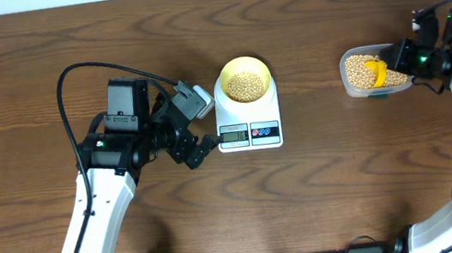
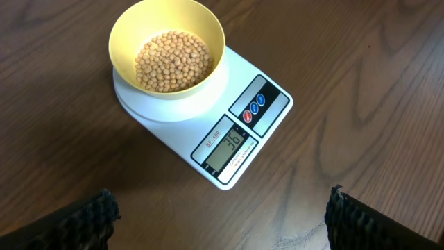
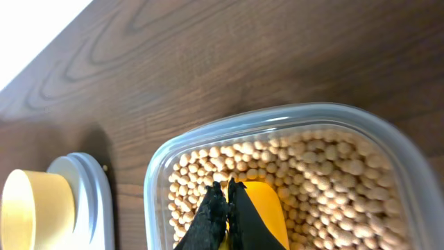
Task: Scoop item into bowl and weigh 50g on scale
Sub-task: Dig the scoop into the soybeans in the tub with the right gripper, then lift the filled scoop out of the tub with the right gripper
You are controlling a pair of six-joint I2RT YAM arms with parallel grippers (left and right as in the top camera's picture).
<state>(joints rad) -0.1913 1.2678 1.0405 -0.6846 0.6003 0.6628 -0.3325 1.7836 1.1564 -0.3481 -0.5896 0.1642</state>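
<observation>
1. The right jaws are pressed together, seemingly pinching the handle of the yellow scoop (image 3: 263, 208). The scoop rests among the beans (image 3: 326, 173) in the clear tub (image 3: 277, 114). If that narrow grip slips on lifting, the scoop could tip and shed beans onto the surface (image 2: 374, 83).
2. The left jaws stand wide apart, holding nothing, just beside the display end of the scale (image 2: 173, 139). A drift inward could nudge the scale and upset its reading.
3. The bowl (image 2: 125, 35) sits on the scale's platform, partly filled with beans. The display (image 2: 230, 144) appears to read 36, short of target, so a heaped scoopful could overshoot. Tub and bowl are well apart, so beans might drop on the way.
4. Count: one scoop, one tub, one bowl, one scale with three buttons (image 2: 253, 105), and two arms. The beans are too many to count.
</observation>
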